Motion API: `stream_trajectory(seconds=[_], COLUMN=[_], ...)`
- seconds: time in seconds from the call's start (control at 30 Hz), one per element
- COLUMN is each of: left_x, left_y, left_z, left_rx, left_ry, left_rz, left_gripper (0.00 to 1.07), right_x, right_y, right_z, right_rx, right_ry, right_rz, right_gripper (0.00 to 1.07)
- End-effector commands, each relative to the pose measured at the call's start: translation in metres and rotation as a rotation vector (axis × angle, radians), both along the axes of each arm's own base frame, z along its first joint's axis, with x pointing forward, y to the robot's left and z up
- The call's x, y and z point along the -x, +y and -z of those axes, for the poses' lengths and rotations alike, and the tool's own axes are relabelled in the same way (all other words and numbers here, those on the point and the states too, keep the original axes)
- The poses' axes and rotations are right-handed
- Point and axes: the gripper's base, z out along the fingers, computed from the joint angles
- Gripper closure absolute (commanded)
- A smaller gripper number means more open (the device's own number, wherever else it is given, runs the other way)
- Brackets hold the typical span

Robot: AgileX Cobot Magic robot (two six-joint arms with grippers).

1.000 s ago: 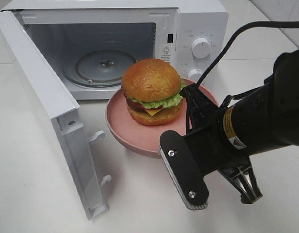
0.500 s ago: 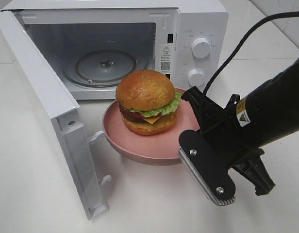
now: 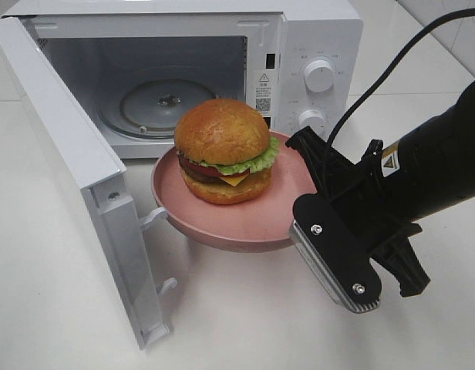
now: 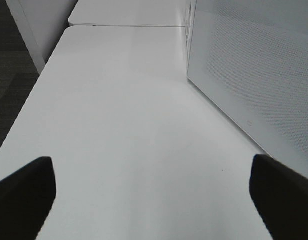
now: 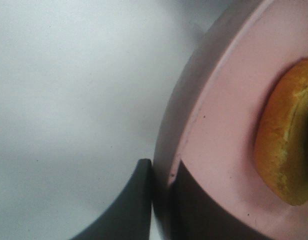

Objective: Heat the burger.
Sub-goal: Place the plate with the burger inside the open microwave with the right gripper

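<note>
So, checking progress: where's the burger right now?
Exterior high view, centre: the burger sits on the pink plate the right gripper holds, before the open microwave.

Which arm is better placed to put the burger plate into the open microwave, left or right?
Right. The right end effector grips the pink plate, burger on top, before the open microwave. The left end effector hangs open over the table beyond the door.

high: down onto microwave (image 3: 314,38) | left wrist: along table (image 4: 134,125) | right wrist: plate (image 5: 216,135) rim close

Black arm (image 3: 446,154), yellow label (image 3: 389,156), silver screws (image 3: 317,229)
</note>
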Motion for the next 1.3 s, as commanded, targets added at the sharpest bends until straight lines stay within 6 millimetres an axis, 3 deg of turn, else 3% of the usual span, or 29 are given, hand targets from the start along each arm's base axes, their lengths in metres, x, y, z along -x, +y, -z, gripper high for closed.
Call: stream_trajectory(seconds=[0.03,0.33,1.3], left_x=[0.002,0.002,0.002], left_y=[-0.001,-0.001,-0.001], left_z=[-0.001,-0.001,-0.001], left_rx=[0.009,0.009,0.009], left_ry=[-0.032,-0.032,-0.032], left_rz=[0.001,0.001,0.001], left_gripper=[0.09,0.09,0.09], right_x=[-0.007,-0.013,-0.075], right_y=[0.002,0.006,0.059], right_z=[-0.011,-0.011,-0.01], right_rx=[-0.05,-0.068,-0.11], right_ry=[-0.096,-0.115,-0.108], right_rz=[0.004,0.013,0.041], right_gripper=[1.07,1.07,1.07])
